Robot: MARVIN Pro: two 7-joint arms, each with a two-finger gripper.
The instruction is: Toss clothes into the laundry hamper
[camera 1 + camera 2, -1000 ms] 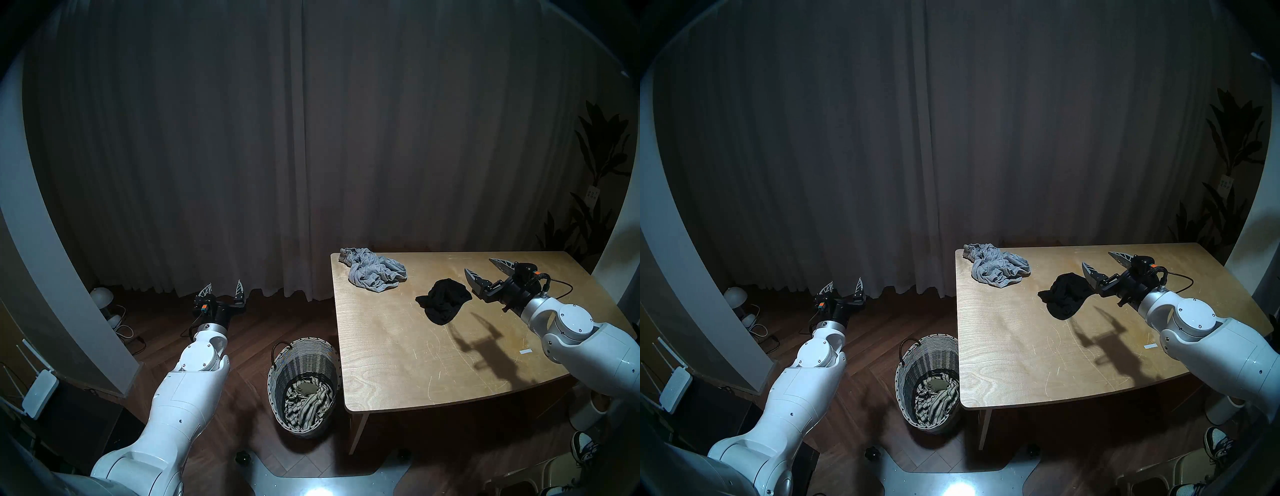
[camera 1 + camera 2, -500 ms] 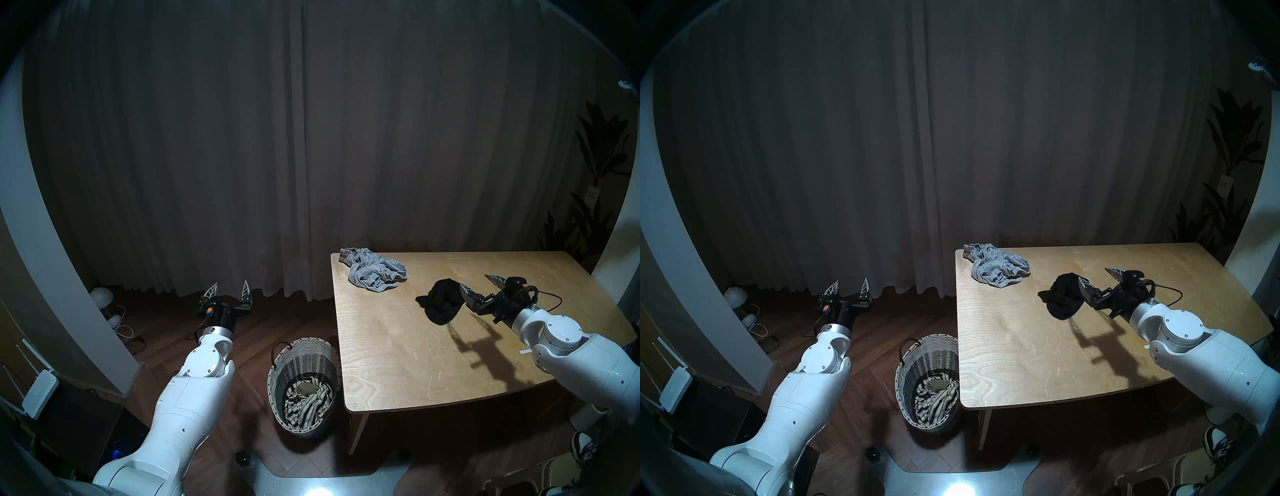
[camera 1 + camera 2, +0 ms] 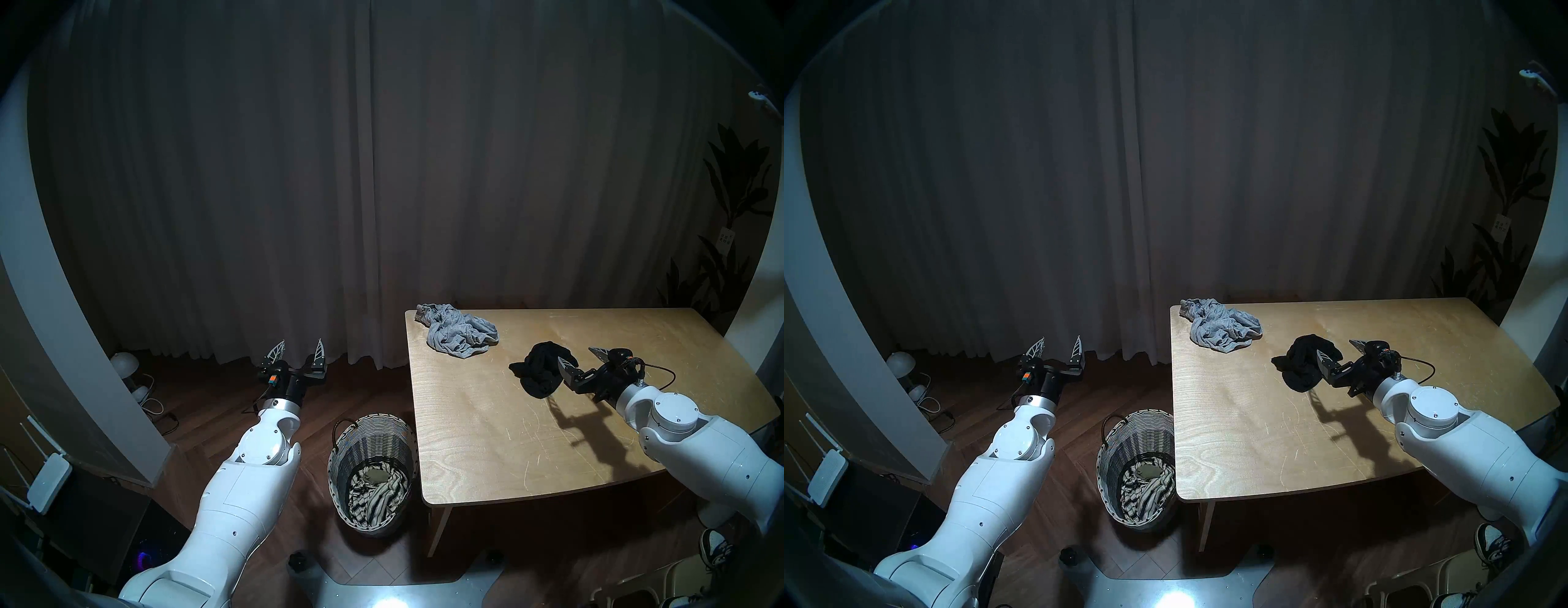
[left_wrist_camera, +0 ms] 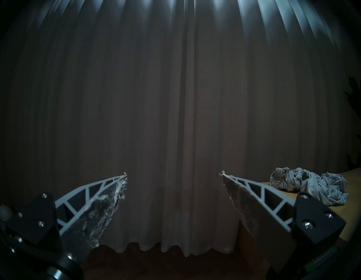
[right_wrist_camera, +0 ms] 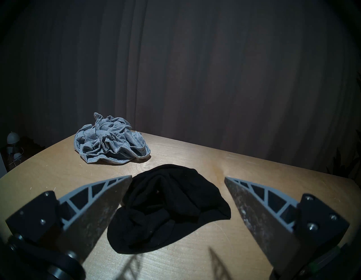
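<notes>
Right gripper [image 5: 177, 180]: jaws wide, empty, flanking crumpled black garment [image 5: 166, 211] mid-table | heather-grey garment [image 3: 460, 337]: far-left corner of wooden table [image 3: 488, 446] | striped cream garment [image 3: 377, 492], perhaps atop an olive piece: inside woven wicker hamper [image 3: 360, 437] on floor | left gripper [image 3: 299, 346]: spread, empty

Dim room. Pleated grey curtains [image 3: 382, 191] span the rear wall, reaching a dark herringbone wood floor [image 3: 297, 407]. Pale plywood worktop [image 3: 488, 446] at right; leafy plant [image 3: 729, 212] behind; white router [image 3: 46, 479] at left.

No text, label, brand or number is legible anywhere in these views.
</notes>
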